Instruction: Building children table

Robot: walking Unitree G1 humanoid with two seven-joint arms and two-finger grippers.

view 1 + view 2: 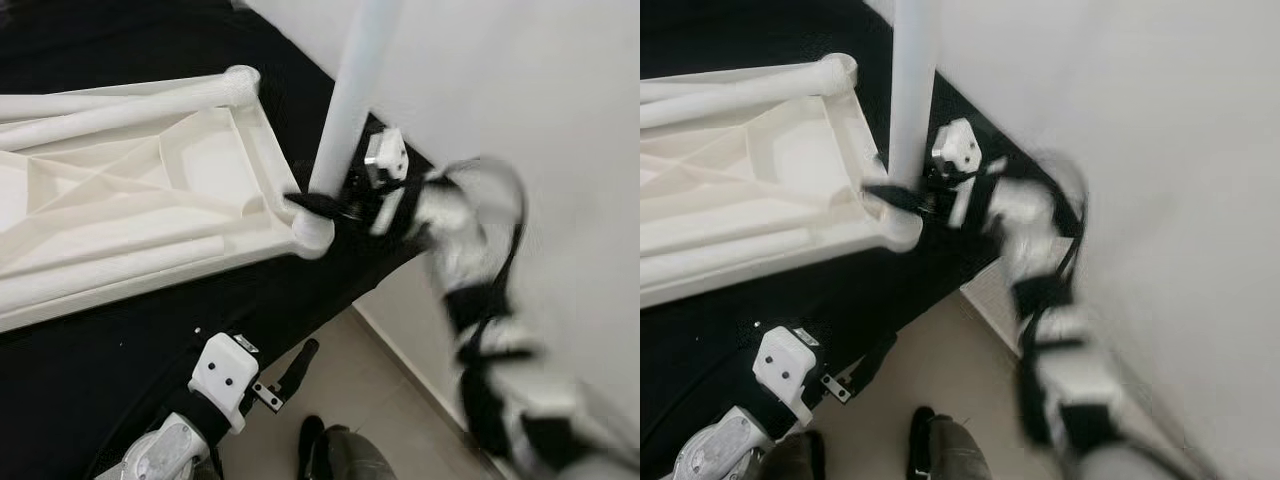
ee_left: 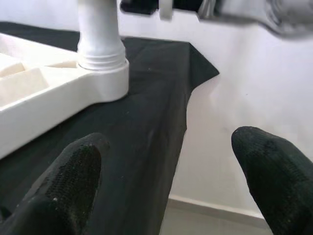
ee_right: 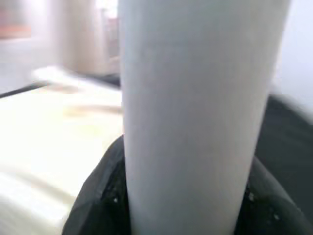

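Tabletop [image 1: 150, 200], ribbed white plastic, lies upside down at the left of the frame on a black cloth [image 1: 120, 340]. Right gripper [image 1: 318, 205] pinches the smooth round leg [image 1: 345, 100] just above its corner socket [image 1: 312, 235]. Cross-threading or tilting could jam it. Left gripper [image 2: 166, 181] hangs spread, low centre.

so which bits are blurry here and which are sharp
Left eye and right eye views: the right arm is motion-smeared, while the tabletop stays fairly crisp. Right wrist view: the table leg is close and soft. Left wrist view: leg socket sharp, top edge smeared.
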